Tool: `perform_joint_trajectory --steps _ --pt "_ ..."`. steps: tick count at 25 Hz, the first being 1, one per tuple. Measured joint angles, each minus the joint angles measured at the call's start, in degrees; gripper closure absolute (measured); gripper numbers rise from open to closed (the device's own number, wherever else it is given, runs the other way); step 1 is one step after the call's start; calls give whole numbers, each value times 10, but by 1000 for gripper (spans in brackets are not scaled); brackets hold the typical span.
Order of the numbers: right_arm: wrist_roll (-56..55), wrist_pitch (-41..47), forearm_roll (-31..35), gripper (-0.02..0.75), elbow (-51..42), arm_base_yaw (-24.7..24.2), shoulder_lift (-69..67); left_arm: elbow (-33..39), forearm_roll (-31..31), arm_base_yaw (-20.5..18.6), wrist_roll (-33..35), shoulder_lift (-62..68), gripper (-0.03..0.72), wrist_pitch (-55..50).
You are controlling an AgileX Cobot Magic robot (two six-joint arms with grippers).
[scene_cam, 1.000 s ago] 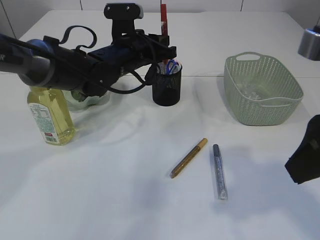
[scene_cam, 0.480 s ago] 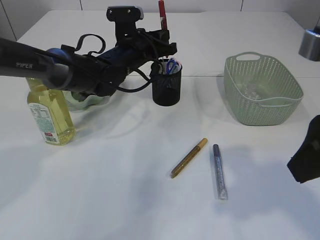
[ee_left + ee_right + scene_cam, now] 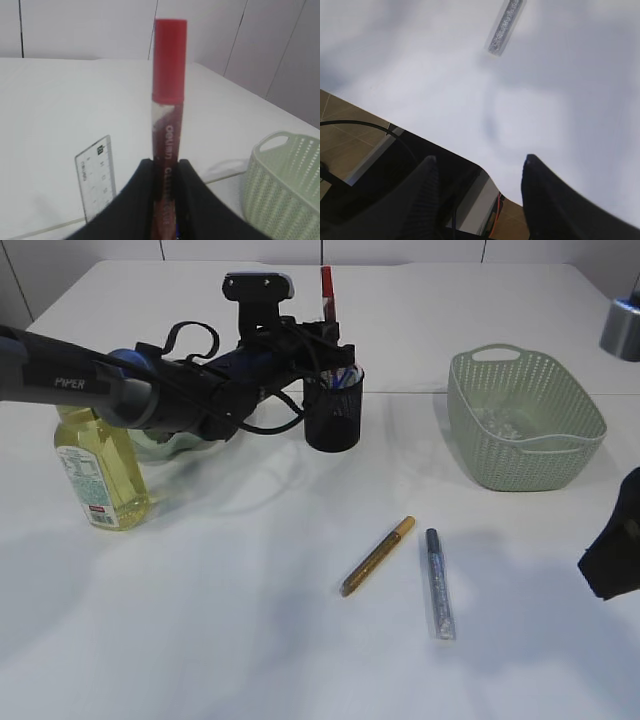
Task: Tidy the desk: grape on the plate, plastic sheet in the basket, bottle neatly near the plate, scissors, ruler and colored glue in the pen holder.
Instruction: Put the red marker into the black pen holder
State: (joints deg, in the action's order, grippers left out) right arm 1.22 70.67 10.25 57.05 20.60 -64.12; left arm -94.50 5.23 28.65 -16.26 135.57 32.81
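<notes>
Pinching the red glue stick [image 3: 167, 125] low on its barrel, the left hand [image 3: 165, 172] holds something light, stiff and slippery.

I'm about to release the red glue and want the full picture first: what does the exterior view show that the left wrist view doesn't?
Exterior only: the pen holder under the left gripper, the bottle, and the gold glue pen and silver glue pen lying on the table. Left wrist only: the print on the tube and a clear ruler standing beside it. Both: the red glue pen held upright, and the green basket.
</notes>
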Motion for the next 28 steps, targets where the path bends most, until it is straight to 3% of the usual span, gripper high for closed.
perform_joint_trajectory --steps 13,16,21,28 --pt "0 -7 0 315 0 0 0 0 -1 -9 0 1 582 -23" --pt "0 -7 0 315 0 0 0 0 -1 -10 0 1 542 -26" --pt "0 -7 0 315 0 0 0 0 -1 -10 0 1 413 -29" --pt "1 -7 0 315 0 0 0 0 -1 -10 -2 -10 396 -72"
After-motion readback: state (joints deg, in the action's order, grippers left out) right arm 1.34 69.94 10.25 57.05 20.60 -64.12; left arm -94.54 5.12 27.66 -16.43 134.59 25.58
